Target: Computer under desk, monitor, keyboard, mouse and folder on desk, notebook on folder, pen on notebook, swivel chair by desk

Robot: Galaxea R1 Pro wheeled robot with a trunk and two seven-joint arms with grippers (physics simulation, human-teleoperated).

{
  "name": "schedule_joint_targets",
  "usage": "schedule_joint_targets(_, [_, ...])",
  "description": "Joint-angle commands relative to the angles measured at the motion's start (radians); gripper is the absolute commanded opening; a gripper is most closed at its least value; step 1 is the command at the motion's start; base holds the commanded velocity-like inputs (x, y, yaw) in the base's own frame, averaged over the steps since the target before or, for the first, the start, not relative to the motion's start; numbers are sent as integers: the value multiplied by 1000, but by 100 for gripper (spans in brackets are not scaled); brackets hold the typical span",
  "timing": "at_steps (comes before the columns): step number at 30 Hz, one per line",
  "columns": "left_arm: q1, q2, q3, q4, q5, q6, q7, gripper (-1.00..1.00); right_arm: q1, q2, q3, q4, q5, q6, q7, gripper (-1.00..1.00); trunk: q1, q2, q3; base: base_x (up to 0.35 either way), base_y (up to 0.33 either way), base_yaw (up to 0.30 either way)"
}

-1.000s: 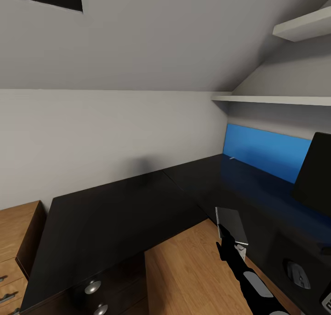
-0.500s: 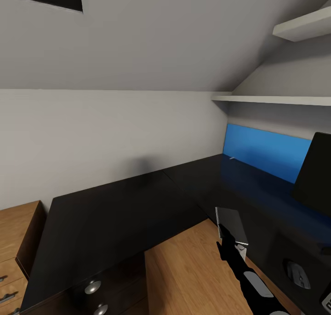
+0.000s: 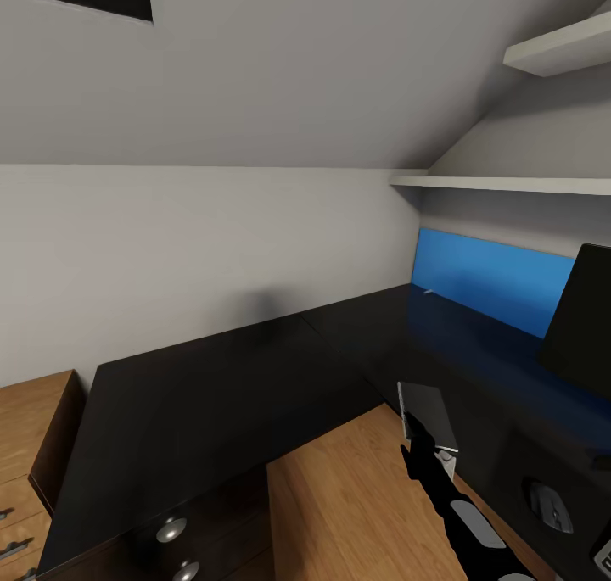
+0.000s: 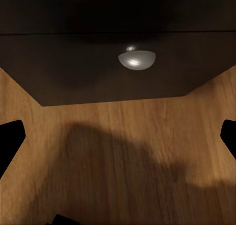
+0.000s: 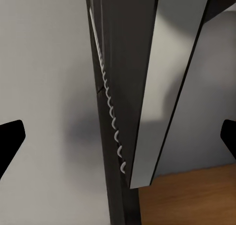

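Step in hand: notebook stacking. Right gripper (image 3: 422, 444) is open with fingers spread wide, holding nothing; the notebook lies on the desk (image 3: 212, 394), at the front edge of the right wing. Right wrist view shows the notebook (image 5: 142, 87) edge-on with its white spiral binding between the fingers.

Left gripper (image 4: 118, 136): fingertips spread wide apart, holding nothing, hanging low over the wooden floor (image 4: 123, 156) and facing a round silver knob (image 4: 136, 59) on the drawer unit.

On the right wing: blue desk panel standing against the back wall, monitor (image 3: 585, 326) at the frame's right edge, mouse (image 3: 550, 505) near the front edge, not far from the folder.

Judgement: folder is flat near the mouse, under the notebook, so the stack has its base. Next move calls for finding the pen, then placing it on top of the notebook. Pen not located
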Motion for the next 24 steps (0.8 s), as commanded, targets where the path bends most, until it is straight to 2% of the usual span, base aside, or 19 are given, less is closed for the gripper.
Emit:
schedule_joint_targets(1, [-1, 0, -2, 1, 9, -3, -4, 100, -1, 0, -3, 1, -10, 10, 2, 100, 0, -1, -1, 0, 0, 0])
schedule_joint_targets(24, [-1, 0, -3, 1, 9, -3, -4, 100, -1, -12, -5, 1, -10, 11, 1, 100, 0, -1, -1, 0, 0, 0])
